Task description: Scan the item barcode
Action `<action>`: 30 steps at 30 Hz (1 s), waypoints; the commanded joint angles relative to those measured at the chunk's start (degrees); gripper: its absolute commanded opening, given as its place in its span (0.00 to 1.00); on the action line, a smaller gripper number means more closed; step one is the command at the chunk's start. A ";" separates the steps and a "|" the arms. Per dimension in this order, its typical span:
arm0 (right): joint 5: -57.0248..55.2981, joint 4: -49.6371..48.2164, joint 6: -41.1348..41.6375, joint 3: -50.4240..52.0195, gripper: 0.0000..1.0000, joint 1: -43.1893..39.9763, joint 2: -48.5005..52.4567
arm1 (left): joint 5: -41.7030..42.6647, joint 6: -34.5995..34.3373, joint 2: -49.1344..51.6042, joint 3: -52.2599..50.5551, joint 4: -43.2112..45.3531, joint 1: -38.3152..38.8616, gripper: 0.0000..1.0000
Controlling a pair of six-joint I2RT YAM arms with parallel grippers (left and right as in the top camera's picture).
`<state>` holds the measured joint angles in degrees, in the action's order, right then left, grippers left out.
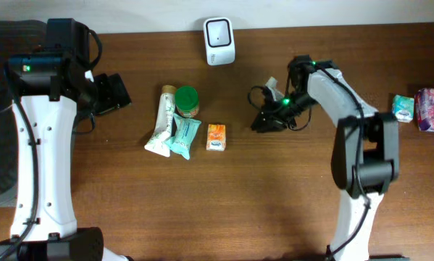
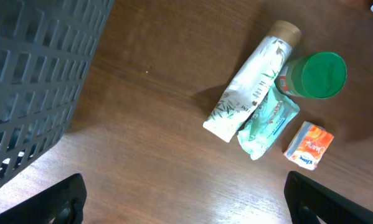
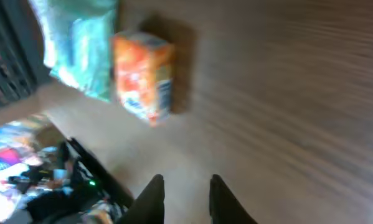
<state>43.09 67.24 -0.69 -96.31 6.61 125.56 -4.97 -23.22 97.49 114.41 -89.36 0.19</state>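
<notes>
Wooden desk (image 1: pixel 130 203), one orange box (image 1: pixel 216 137), one teal packet (image 1: pixel 182 138), one tube (image 1: pixel 161 119), one green-lidded jar (image 1: pixel 187 101), one scanner (image 1: pixel 219 40), left tool (image 2: pixel 186 199) wide, right tool (image 3: pixel 186 196) narrow, empty

brown wooden surface (image 1: pixel 274 188): white scanner (image 1: pixel 219 40) sits up past the green-lid jar (image 1: pixel 187 101), with tube (image 1: pixel 163 119), teal pouch (image 1: pixel 182 138), orange box (image 1: pixel 216 137) beside that jar

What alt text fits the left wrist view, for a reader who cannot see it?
Four small items lie together on a wooden table: a white tube, a teal packet, a jar with a green lid and an orange box. A dark basket fills the image's left side; the open left gripper frames the bottom corners.
</notes>
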 commanded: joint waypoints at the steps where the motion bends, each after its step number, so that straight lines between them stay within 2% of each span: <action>1: -14.62 -0.94 3.39 -3.04 0.26 8.09 -8.48 | -0.46 -0.31 -1.03 0.02 -0.04 -0.37 0.99; 2: -18.99 -1.84 5.20 -3.26 0.36 10.88 -9.20 | -0.46 -0.31 -1.03 0.02 -0.07 -0.37 0.99; 3: -22.75 -2.89 7.28 -3.23 0.40 13.31 -9.38 | -0.46 -0.31 -1.03 0.02 -0.07 -0.37 0.99; 4: -27.78 -4.42 10.75 -3.23 0.50 16.90 -9.09 | -0.46 -0.31 -1.03 0.02 -0.04 -0.37 0.99; 8: -42.97 -10.16 21.22 -3.23 0.51 28.17 -7.02 | -0.46 -0.33 -1.03 0.02 -0.04 -0.37 0.99; 14: -54.36 -14.23 28.65 -3.19 0.51 34.71 -3.91 | -0.46 -0.31 -1.03 0.02 -0.07 -0.37 0.99; 22: -54.80 -18.29 28.65 -2.32 0.50 36.57 1.81 | -0.46 -0.33 -1.03 0.02 -0.07 -0.37 0.99; 24: -57.44 -18.18 28.61 -2.19 0.42 36.68 3.52 | -0.46 -0.31 -1.03 0.02 -0.07 -0.37 0.99; 27: -58.86 -17.14 28.63 -2.03 0.41 36.65 5.14 | -0.46 -0.31 -1.03 0.02 -0.04 -0.37 0.99; 28: -59.45 -17.00 28.63 -1.51 0.37 36.54 5.44 | -0.46 -0.31 -1.03 0.02 -0.07 -0.37 0.99; 30: -59.43 -15.96 28.61 -1.44 0.17 36.48 5.42 | -0.46 -0.31 -1.03 0.02 -0.07 -0.37 0.99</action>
<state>-15.05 50.11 27.29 -99.11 42.96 129.23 -4.97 -23.22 97.49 114.41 -89.36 0.19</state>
